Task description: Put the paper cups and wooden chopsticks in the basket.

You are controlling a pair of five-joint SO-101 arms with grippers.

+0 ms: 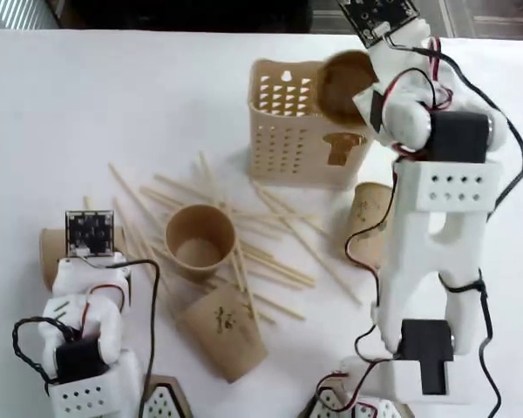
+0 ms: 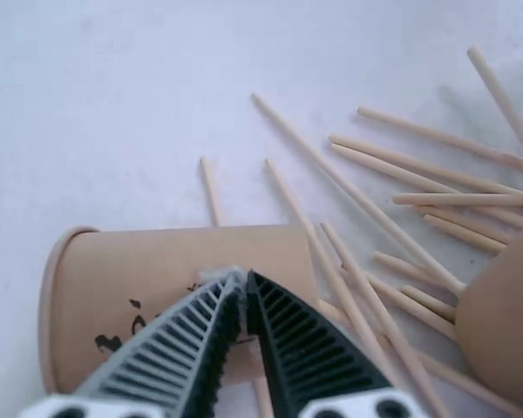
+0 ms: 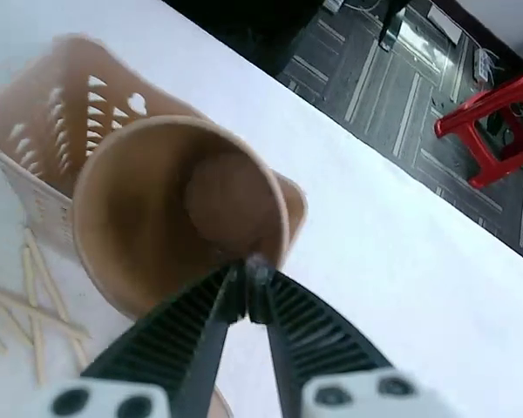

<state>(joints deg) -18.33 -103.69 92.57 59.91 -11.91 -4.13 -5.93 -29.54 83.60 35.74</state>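
Observation:
My right gripper (image 3: 248,272) is shut on the rim of a brown paper cup (image 3: 174,226), which it holds tilted over the top of the perforated beige basket (image 3: 61,113). From above, this cup (image 1: 343,83) hangs at the basket's (image 1: 288,131) right corner. My left gripper (image 2: 244,280) is shut with nothing between its fingers, its tips just above a paper cup (image 2: 157,287) lying on its side at the lower left (image 1: 50,257). Wooden chopsticks (image 1: 270,252) lie scattered across the table's middle. An upright cup (image 1: 199,239) stands among them.
Another cup (image 1: 222,331) lies on its side near the front. One more cup (image 1: 370,222) lies beside the right arm's white body (image 1: 436,252). Chopsticks (image 2: 436,174) fan out close to the left gripper. Beyond the table's far edge, the floor holds a red stool (image 3: 497,122).

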